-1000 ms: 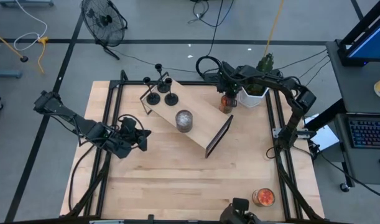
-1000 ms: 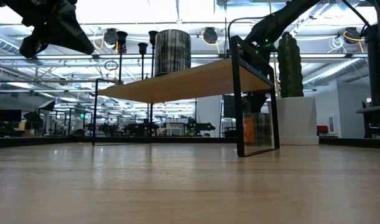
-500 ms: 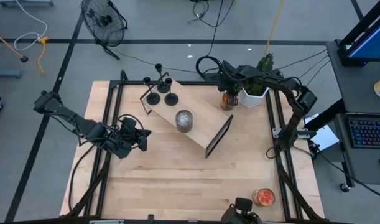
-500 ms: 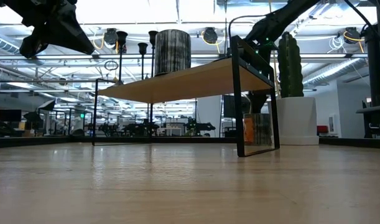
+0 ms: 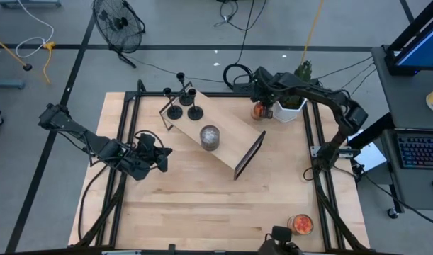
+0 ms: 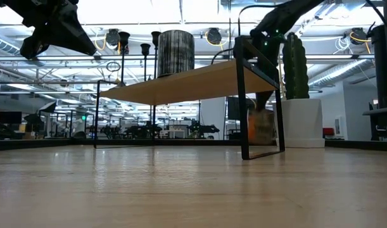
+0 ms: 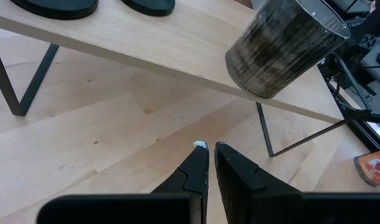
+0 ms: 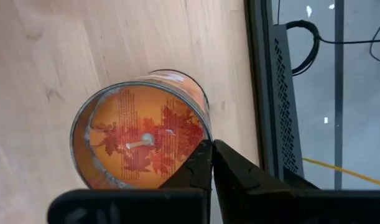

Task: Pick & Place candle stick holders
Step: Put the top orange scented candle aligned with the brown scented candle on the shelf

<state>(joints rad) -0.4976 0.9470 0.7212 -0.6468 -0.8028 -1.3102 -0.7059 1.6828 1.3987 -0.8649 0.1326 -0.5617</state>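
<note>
Three black candle stick holders (image 5: 175,110) (image 5: 186,96) (image 5: 195,110) stand by their round bases on the far-left end of a wooden shelf (image 5: 227,142). Two of the bases show in the left wrist view (image 7: 53,6) (image 7: 149,5). My left gripper (image 5: 161,157) hovers shut and empty above the table, left of the shelf (image 7: 209,149). My right gripper (image 5: 263,105) is at the far right, beside the shelf, shut on an orange candle jar (image 8: 140,140), far from the holders. My right gripper pinches the orange candle jar's glass rim (image 8: 201,138) on one side, one finger seemingly inside the jar and one outside. The fingers come from above, pointing down. Whether the jar's bottom is clear of the table cannot be told.
A dark ribbed jar (image 5: 210,137) stands mid-shelf. A white pot with a cactus (image 5: 294,106) stands right beside my right gripper. A second orange candle jar (image 5: 300,224) stands near the front edge. Black rails (image 5: 117,191) run along both table sides.
My right gripper has gone a little up and toward the table's far edge with the orange candle jar, which has shifted with it and shows blurred in the low view.
</note>
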